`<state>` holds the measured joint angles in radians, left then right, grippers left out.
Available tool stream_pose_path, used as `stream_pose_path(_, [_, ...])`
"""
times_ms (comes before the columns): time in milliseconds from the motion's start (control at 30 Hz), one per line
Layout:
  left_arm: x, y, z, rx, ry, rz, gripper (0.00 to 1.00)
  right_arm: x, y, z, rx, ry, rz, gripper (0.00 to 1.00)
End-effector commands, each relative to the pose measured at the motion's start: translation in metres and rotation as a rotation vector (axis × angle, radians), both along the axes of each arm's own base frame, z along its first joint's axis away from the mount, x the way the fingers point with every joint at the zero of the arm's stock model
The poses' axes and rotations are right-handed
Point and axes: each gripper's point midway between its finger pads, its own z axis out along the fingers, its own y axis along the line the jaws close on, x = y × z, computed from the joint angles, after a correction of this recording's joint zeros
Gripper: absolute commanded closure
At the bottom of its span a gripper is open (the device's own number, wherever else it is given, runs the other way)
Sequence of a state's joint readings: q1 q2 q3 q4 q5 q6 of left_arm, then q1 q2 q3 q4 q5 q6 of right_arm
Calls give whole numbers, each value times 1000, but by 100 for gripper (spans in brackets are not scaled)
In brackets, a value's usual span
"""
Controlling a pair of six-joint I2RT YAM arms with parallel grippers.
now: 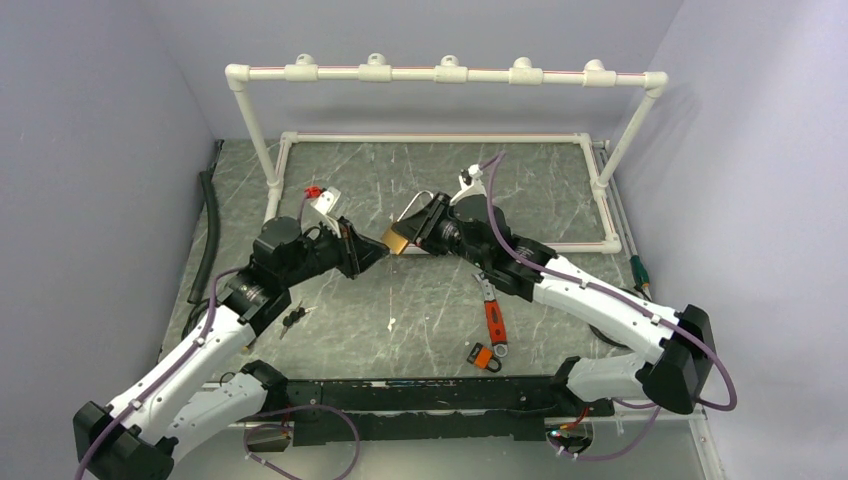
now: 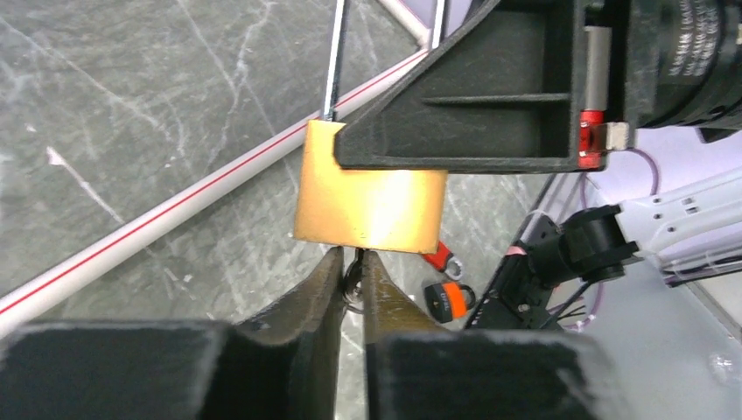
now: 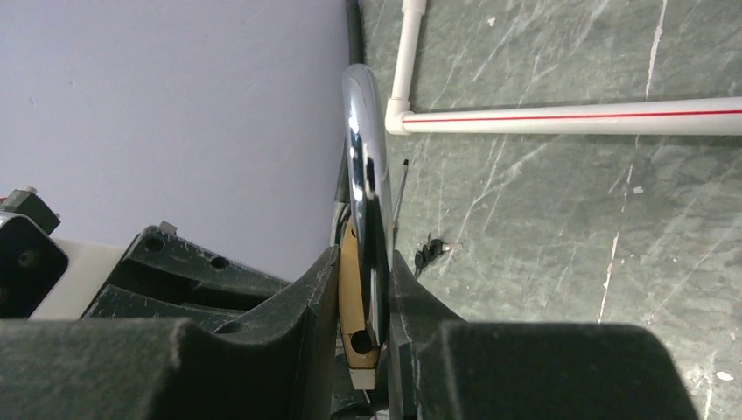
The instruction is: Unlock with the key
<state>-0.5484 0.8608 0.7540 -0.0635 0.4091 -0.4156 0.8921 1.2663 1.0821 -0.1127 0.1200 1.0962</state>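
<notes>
I see my right gripper squeezing the gold padlock by its flat sides, up in the air over the table. The shiny loop sticks out past the fingers. My left gripper is just opening around the little dark key — right at the padlock's bottom edge (how deep it goes, I can't tell). An orange lock lies on the table.

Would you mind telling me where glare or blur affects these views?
Left wrist: glare washes out the brass padlock face; the near jaws on the key look soft. Right wrist: chrome shackle shows bright reflections. Top external: evenly lit, sharp.
</notes>
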Motion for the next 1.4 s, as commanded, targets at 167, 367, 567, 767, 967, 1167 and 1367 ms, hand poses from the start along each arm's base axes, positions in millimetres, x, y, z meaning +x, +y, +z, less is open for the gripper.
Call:
stream_pose_path(167, [4, 22, 28, 26, -104, 97, 32, 0, -3, 53, 126, -98, -17, 100])
stream_pose_path(367, [-14, 26, 43, 9, -125, 60, 14, -6, -7, 65, 163, -153, -1, 100])
stream_pose_path(567, [-30, 23, 47, 14, -140, -15, 1, -22, -9, 81, 216, -263, 81, 100])
stream_pose_path(767, [-30, 13, 46, 3, -142, -74, 1, -47, -8, 94, 282, -388, 200, 100])
stream_pose_path(967, [-33, -1, 46, -49, -122, -144, 2, -80, -14, 105, 333, -552, 341, 100])
stream_pose_path(1167, [-61, -16, 59, -136, -109, -330, 12, -106, -32, 105, 329, -685, 435, 100])
stream_pose_path(1367, [-87, -26, 73, -217, -91, -519, 25, -125, -37, 116, 365, -765, 512, 100])
